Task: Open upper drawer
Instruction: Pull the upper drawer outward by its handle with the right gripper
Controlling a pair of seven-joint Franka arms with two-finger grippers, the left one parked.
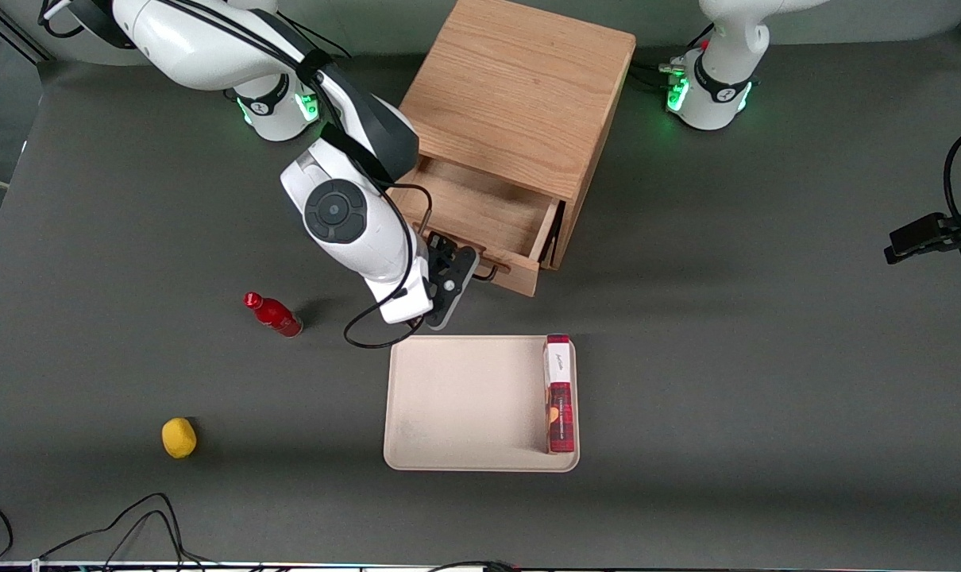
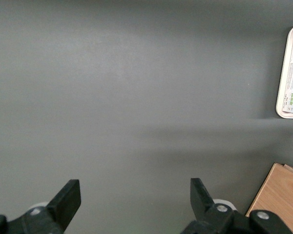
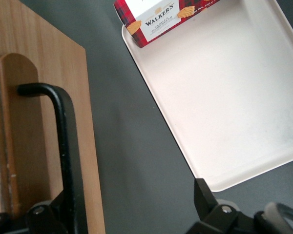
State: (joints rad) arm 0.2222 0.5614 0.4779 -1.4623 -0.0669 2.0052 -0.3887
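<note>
The upper drawer (image 1: 480, 208) of the oak cabinet (image 1: 520, 87) stands pulled out, its bare wooden floor showing. My right gripper (image 1: 451, 276) hovers in front of the drawer front, close to the black wire handle (image 1: 489, 273). In the right wrist view the gripper (image 3: 134, 207) is open, with part of the drawer front and grey table between the fingers (image 3: 203, 196). The handle (image 3: 64, 136) runs along the oak drawer front (image 3: 44, 73) right beside one finger and is not clamped. The bottom drawer is hidden beneath the upper one.
A beige tray (image 1: 465, 397) lies nearer the front camera than the drawer, with a red cookie box (image 1: 559, 393) on its edge. A red bottle (image 1: 274, 314) and a yellow fruit (image 1: 179, 437) lie toward the working arm's end. Cables (image 1: 131, 524) trail along the front edge.
</note>
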